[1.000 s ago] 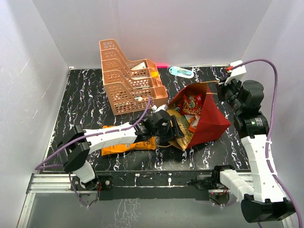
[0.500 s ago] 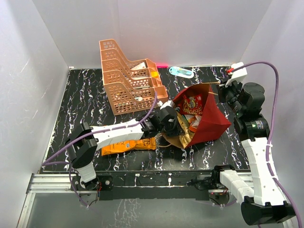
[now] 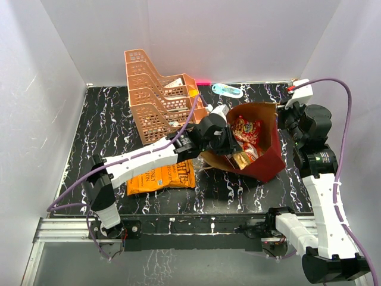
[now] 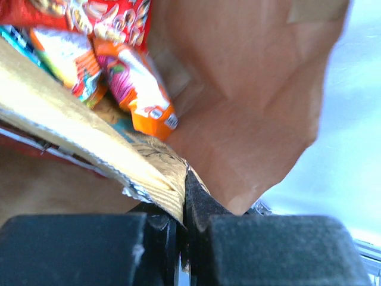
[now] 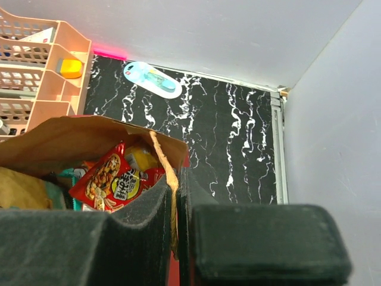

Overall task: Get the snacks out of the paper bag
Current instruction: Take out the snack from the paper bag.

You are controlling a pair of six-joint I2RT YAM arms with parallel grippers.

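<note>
Change over the last second: the red paper carrier bag with brown kraft lining [image 3: 266,167] has gone from slumped on its side to nearly mouth-up on the black marbled worktop [image 3: 107,119]. Right pincer [image 5: 178,189] is clamped shut on the bag's upper rim, with the paper edge pinched between its pads, holding the mouth open. Left pincer [image 4: 184,199] has moved up, lifting a packet from lower in the bag. Its jaws are closed tight on the crimped edge of a tan-gold crinkly foil packet [image 4: 83,140], which is still inside the bag beside a red shiny packet [image 3: 245,128] and a small orange packet [image 4: 141,89]. The big flat orange chip bag [image 3: 161,177] lies on the worktop left of the paper bag, now uncovered by the left arm. Judgement: one snack is out and the next is gripped. Withdrawal needs a firm right hold so the bag does not drag along.
</note>
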